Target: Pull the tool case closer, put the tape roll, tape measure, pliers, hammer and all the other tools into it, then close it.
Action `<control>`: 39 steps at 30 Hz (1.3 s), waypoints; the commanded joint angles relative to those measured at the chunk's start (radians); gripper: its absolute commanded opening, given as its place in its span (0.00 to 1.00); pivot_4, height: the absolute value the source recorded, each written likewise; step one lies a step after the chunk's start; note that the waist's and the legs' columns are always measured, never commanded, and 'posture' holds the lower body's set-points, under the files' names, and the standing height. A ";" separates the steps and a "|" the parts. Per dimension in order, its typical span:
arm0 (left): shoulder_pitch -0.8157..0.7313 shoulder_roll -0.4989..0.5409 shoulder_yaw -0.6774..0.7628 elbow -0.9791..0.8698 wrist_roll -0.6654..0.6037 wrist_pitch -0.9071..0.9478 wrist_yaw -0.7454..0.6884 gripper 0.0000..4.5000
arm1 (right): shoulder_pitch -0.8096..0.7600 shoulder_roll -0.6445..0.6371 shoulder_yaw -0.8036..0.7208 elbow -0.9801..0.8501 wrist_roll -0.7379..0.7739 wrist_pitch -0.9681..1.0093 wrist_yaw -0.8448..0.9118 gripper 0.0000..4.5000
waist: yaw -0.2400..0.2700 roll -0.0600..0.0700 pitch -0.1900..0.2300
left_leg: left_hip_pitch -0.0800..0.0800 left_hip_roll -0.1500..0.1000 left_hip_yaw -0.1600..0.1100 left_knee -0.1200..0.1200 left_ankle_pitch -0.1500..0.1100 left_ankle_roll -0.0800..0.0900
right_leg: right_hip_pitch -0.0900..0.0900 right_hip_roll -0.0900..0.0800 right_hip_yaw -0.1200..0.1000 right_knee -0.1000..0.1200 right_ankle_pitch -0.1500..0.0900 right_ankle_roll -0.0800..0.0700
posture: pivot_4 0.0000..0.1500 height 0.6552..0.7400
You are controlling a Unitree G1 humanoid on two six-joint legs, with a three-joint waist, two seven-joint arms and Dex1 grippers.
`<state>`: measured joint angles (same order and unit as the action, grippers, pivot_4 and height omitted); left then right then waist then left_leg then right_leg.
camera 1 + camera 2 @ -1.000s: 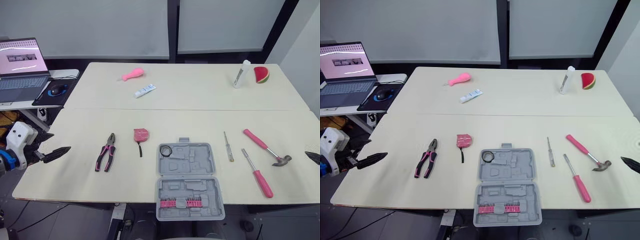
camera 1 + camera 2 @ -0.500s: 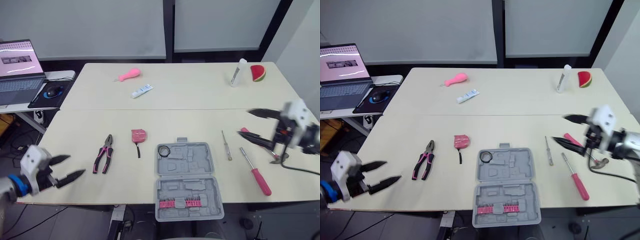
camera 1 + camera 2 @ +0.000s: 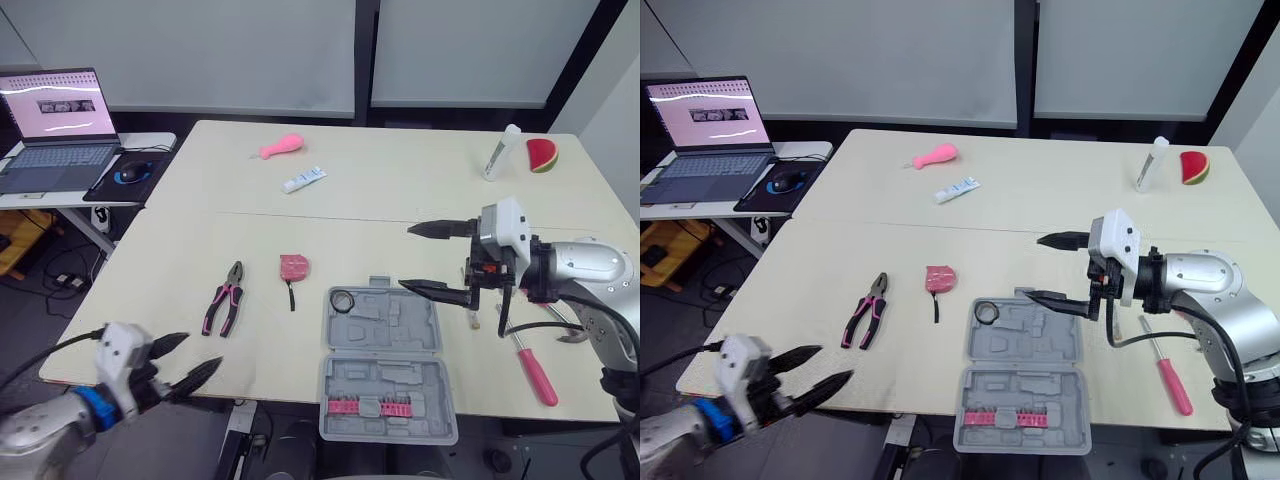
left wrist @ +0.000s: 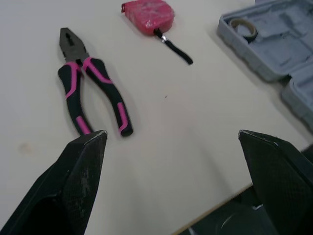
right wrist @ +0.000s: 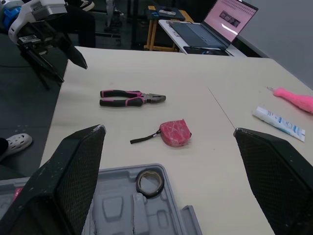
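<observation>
The left gripper [image 3: 192, 357] has dropped from beside the table's left side to its near edge, fingers spread and empty. The pliers [image 3: 224, 300] lie just ahead of its tips, slightly toward its left finger [image 4: 80, 169]. The tape measure [image 3: 294, 266] sits farther out, beyond the gap between the fingers.

The tape roll [image 3: 344, 301] is already in the open case [image 3: 400, 322], in the far-left pocket. That pocket lies past the left gripper's right fingertip. The case itself sits at the table's near edge, its front half overhanging, so the pull looks done or barely needed.

The right gripper [image 3: 412, 258] has moved most. A second ago only its tip showed at the far right, then it passed over the hammer, and now it hangs above the case's far rim, fingers wide apart and holding nothing. The tape roll lies just ahead of its lower finger and the tape measure farther ahead. The screwdriver [image 3: 535, 365] and the hammer [image 3: 570, 338] are behind its wrist, untouched.

This reads as both arms reaching in for a first pick. The left is lined up for the tape measure, and the right for the case or the tape measure.
</observation>
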<state>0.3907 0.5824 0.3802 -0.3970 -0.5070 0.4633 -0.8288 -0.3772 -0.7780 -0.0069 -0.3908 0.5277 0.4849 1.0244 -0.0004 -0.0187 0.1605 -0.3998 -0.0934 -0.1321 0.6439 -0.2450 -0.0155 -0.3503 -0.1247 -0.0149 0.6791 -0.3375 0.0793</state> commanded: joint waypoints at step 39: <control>-0.546 -0.481 -0.387 0.500 0.439 -0.096 0.682 0.80 | 0.044 -0.027 -0.065 -0.099 -0.026 0.025 -0.110 1.00 | 0.000 -0.002 0.001 | 0.000 0.000 0.003 0.001 0.002 -0.004 | 0.001 0.002 -0.001 0.001 0.001 0.001 | 1.00 1.00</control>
<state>-0.1521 0.1079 -0.0092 0.0913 -0.0691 0.3644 -0.1545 -0.3237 -0.7949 -0.0469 -0.4591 0.4935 0.5132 0.9200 -0.0009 -0.0206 0.1610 -0.3995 -0.0936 -0.1288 0.6446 -0.2427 -0.0194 -0.3494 -0.1231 -0.0164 0.6802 -0.3369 0.0805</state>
